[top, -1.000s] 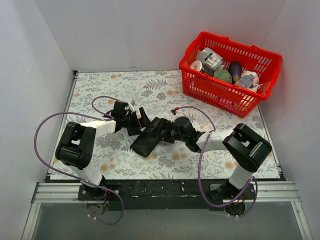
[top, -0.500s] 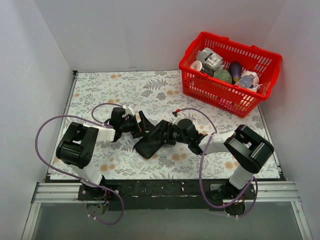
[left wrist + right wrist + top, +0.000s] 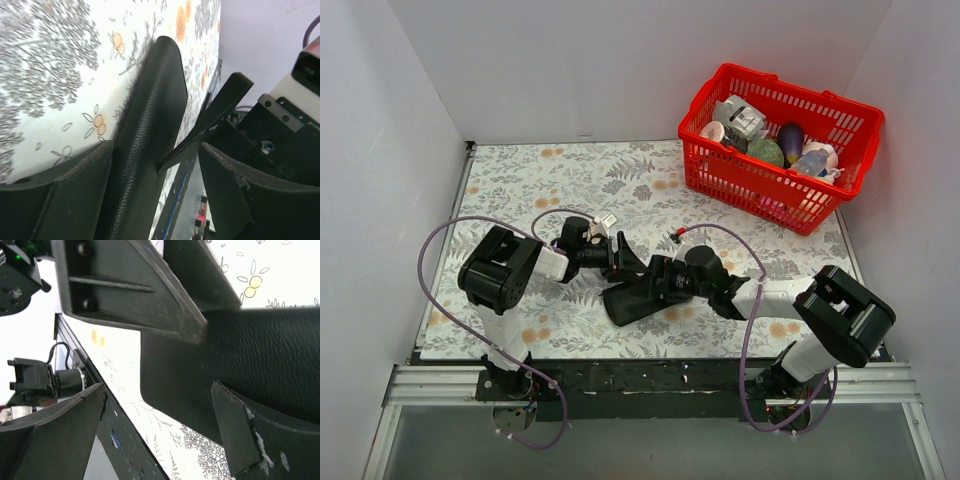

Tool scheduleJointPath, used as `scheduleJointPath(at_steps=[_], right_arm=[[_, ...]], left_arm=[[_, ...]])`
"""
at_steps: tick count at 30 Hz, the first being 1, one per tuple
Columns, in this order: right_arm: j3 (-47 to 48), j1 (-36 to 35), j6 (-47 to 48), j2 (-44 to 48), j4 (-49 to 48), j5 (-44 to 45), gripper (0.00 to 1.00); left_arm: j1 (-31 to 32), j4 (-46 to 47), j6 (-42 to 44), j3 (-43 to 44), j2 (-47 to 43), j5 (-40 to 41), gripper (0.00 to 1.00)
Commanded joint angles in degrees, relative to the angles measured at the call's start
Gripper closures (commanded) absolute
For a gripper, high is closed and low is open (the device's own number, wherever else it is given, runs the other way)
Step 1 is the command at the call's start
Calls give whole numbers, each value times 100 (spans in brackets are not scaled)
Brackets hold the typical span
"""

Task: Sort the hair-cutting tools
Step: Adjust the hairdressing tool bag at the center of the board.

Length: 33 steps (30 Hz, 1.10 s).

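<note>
Black case (image 3: pixel 638 300), left hand (image 3: pixel 155 150), right hand (image 3: pixel 157 389) both apart astride it, red basket (image 3: pixel 758 190) only overhead

Looking like a robot lab test cell, not a home: white panel walls (image 3: pixel 620 70) boxing in the table on three sides, left arm (image 3: pixel 500 275) and right arm (image 3: pixel 840 320) sitting bolted to a metal rail (image 3: pixel 650 380) at 6 o'clock, purple cables (image 3: pixel 432 290) looping loose, floral cloth (image 3: pixel 520 180) covering the top, red basket (image 3: pixel 740 180) sitting at 2 o'clock.
</note>
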<state>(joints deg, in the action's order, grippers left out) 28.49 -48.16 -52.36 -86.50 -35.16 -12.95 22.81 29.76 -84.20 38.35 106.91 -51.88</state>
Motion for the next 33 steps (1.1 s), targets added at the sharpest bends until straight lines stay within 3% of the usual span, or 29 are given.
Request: scheduleJointPath(at_steps=[1,7,9,10,11,18,26,30,33], right_arm=[[87,8,656,28,879,135,3],[-186,35,666,89,607,-58,3],[-256,35,674,124,589,-76,3],[-265,35,692,142,580,-85,3],[-265,35,709,177,589,-85,3],[-55,35,1060,598,1194,63,3],[534,26,1518,2056,2995,987,4],[974,17,1405,2523,4251,988,3],[983,9,1203,2805,4621,804,3]], left_arm=[[663,-1657,194,-372,681,-691,37],[927,-1675,238,-416,760,-868,72],[980,-1666,264,-381,857,-903,77],[1006,-1675,255,-372,884,-903,85],[998,-1675,238,-355,927,-894,100],[998,-1657,220,-346,823,-675,100],[998,-1693,220,-319,691,-508,100],[998,-1701,89,-302,585,-280,100],[1006,-1710,-130,-319,357,149,100]])
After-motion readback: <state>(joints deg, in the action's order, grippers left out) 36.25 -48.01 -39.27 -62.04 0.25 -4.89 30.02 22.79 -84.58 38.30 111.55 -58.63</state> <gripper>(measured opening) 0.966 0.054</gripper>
